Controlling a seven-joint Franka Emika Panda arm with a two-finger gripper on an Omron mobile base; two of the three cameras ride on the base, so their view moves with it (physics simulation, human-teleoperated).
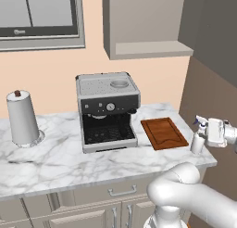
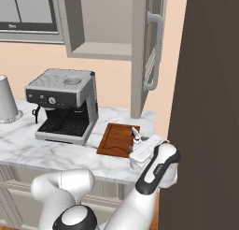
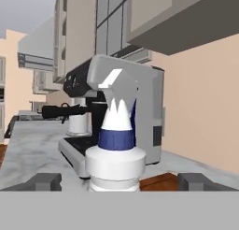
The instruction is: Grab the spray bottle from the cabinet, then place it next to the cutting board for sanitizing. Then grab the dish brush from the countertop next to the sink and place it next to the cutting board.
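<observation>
Small white plastic spray bottle (image 3: pixel 115 145) stands upright on white marble countertop (image 1: pixel 69 162), right of reddish-brown wooden cutting board (image 1: pixel 164 132); gripper (image 3: pixel 119 181) spread wide around it, fingers (image 3: pixel 45 181) apart from it.

1. The spray bottle (image 1: pixel 198 141) in front of me looks like smooth white plastic, with a blue collar band and a white trigger head.
2. The cutting board (image 1: pixel 164 133) is reddish-brown wood with visible grain, matt.
3. The countertop (image 1: pixel 55 162) is white marble with grey veins, smooth and slightly glossy.
4. The coffee machine (image 1: pixel 107 111) on my left has a brushed grey metal shell, a dark front panel and a dark drip grate.
5. The paper-towel roll (image 1: pixel 22 118) far left looks like soft white paper.
6. The cabinet (image 1: pixel 148 23) is flat matt grey-taupe.
7. My fingers (image 3: pixel 44 182) are matt dark grey.
</observation>
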